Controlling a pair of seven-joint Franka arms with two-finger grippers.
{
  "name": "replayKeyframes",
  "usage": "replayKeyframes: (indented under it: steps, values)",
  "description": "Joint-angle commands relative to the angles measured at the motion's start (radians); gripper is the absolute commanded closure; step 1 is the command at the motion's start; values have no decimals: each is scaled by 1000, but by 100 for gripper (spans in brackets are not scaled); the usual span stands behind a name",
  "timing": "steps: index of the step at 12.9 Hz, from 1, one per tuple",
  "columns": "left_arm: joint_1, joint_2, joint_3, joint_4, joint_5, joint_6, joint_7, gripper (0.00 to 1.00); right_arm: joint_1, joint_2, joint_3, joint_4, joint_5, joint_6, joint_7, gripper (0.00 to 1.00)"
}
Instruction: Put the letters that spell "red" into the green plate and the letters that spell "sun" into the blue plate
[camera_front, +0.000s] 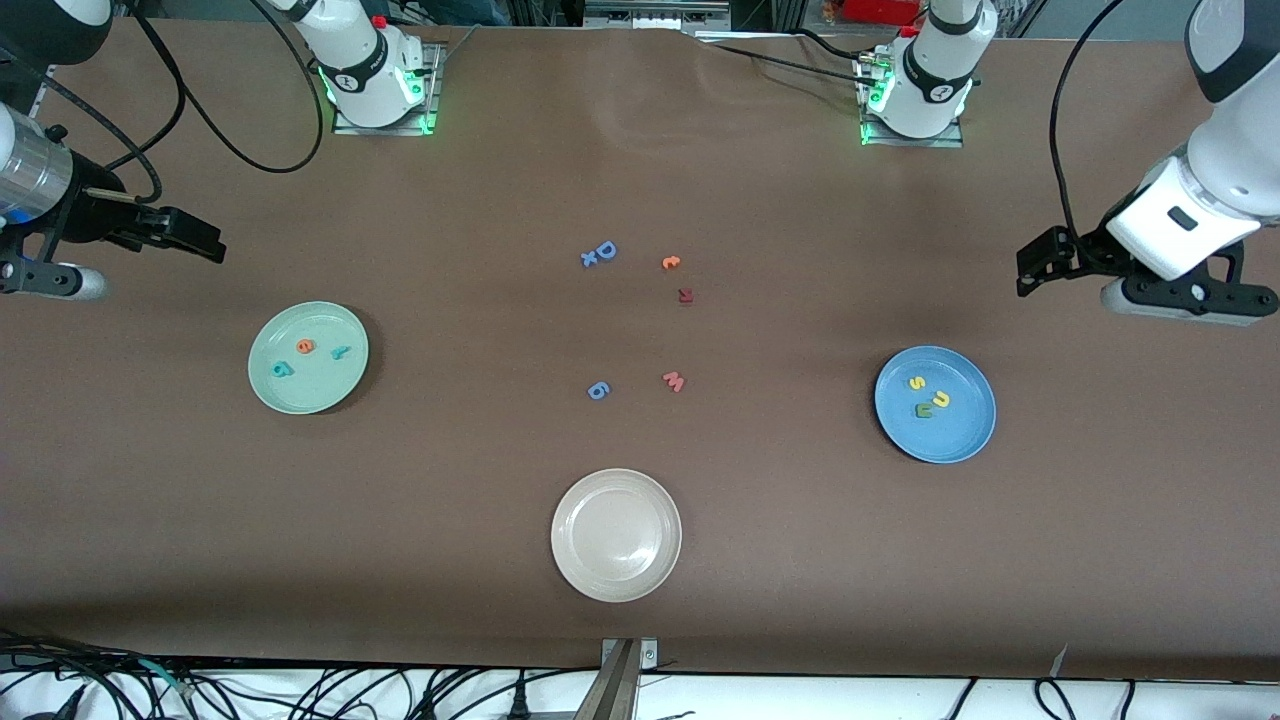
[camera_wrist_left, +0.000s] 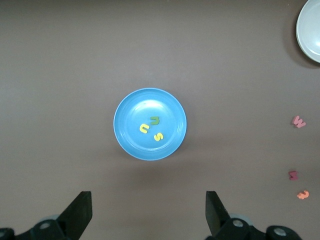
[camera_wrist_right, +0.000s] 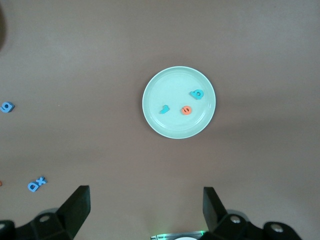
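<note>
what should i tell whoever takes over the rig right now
Left gripper: open, empty, up over the table by the blue plate.
Right gripper: open, empty, up over the table by the green plate.
Green plate holds r, e, d.
Blue plate holds s, yellow arch, olive arch.
Done: both words sorted.
Left: nothing to move; spare letters mid-table and the beige plate stay.

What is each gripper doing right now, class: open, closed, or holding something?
Left gripper: open, empty, raised above the blue plate.
Right gripper: open, empty, raised above the green plate.
</note>
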Motion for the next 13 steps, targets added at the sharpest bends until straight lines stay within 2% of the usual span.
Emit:
replayKeyframes:
  steps: [1, 13]
  values:
    - [-4, -70, 19, -86, -21, 45, 36, 0, 18, -17, -32, 1, -3, 11, -23, 0]
    - [-2, -65, 17, -57, -20, -1, 33, 0, 12, 11, -33, 9, 3, -3, -22, 0]
